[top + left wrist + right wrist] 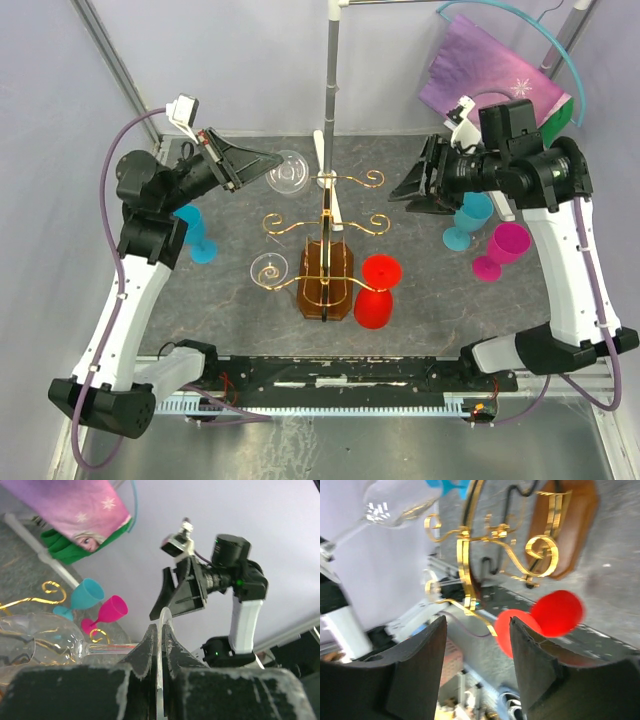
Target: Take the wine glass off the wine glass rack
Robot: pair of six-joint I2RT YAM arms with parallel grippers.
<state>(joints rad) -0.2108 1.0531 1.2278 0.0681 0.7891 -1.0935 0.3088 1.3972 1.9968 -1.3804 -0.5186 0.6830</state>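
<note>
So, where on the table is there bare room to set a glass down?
Bare mat lies front left, between the wine glass rack and the left arm, and front right, between the red glass and the magenta glass. Crowded: the teal glass by the right tool.

Table: dark grey mottled top, filling the middle of the overhead frame.

Standing on it:
- wine glass rack, resting on its amber base, lower centre;
- left cyan goblet, upright, left of centre, partly hidden;
- right cyan goblet and magenta goblet, both upright, right of centre, just beside each other, the magenta one lower in frame.
</note>
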